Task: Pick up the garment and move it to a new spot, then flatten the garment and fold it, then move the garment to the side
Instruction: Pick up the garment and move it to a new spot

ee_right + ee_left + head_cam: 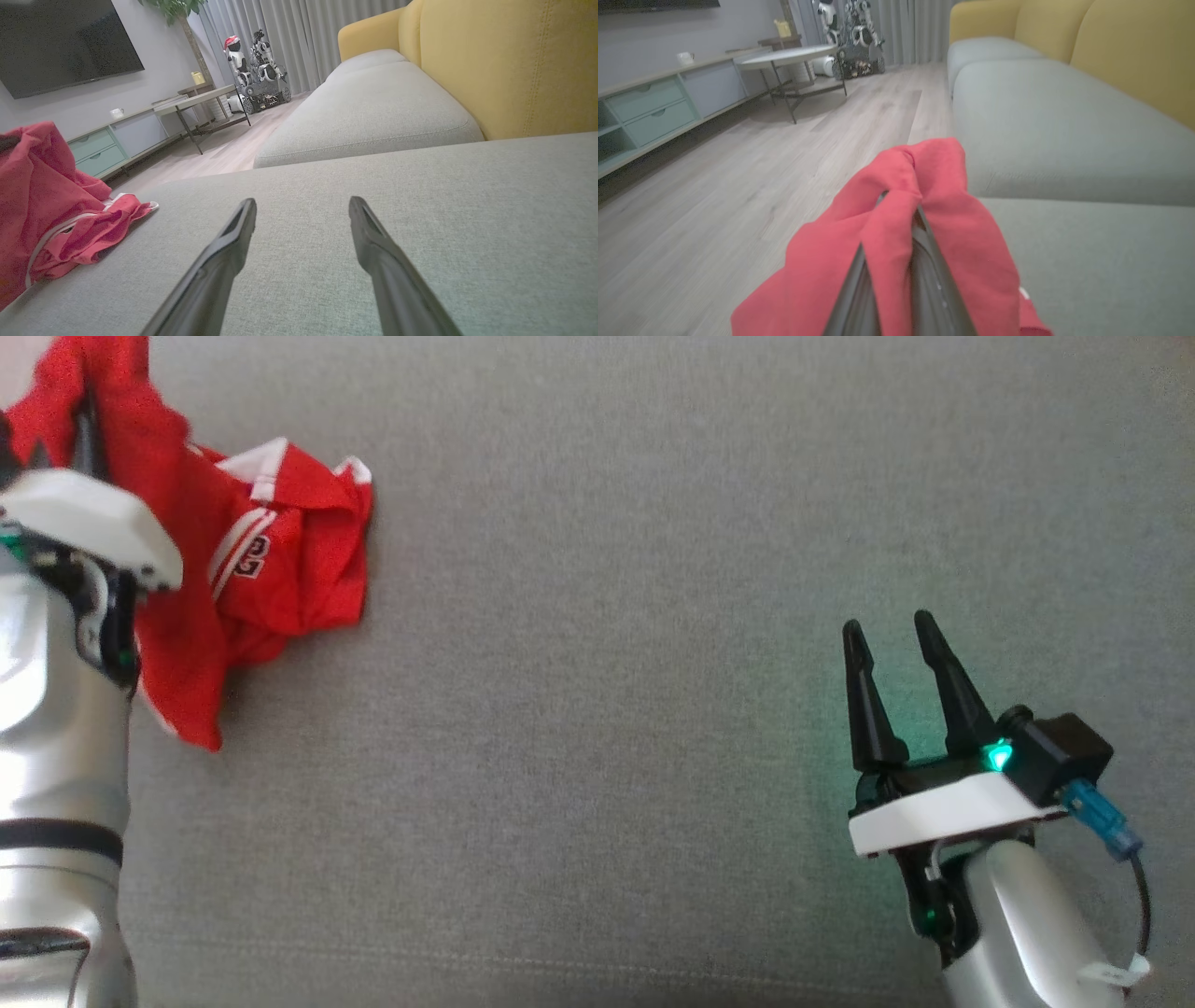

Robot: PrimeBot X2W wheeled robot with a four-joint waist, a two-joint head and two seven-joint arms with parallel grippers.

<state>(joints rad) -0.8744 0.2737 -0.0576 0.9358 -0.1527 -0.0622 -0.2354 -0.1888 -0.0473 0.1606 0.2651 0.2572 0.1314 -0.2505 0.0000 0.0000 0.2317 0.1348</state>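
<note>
The garment [271, 560] is a red jersey with white trim and a number, crumpled at the far left of the grey sofa seat [607, 616]. My left gripper [65, 434] is shut on a raised fold of it, with red cloth [901, 200] pinched between the two dark fingers [859, 280] and draped over them. The jersey's lower part [60, 219] still rests on the cushion. My right gripper [896, 630] hovers open over bare cushion at the lower right, far from the garment, with nothing between its fingers [233, 233].
Yellow backrests [504, 65] line the sofa's far side, and a second grey seat cushion [369, 107] adjoins this one. Beyond the sofa's edge are a wooden floor [738, 186], a round side table [789, 58], a low cabinet [649, 107] and another robot [257, 70] by the curtains.
</note>
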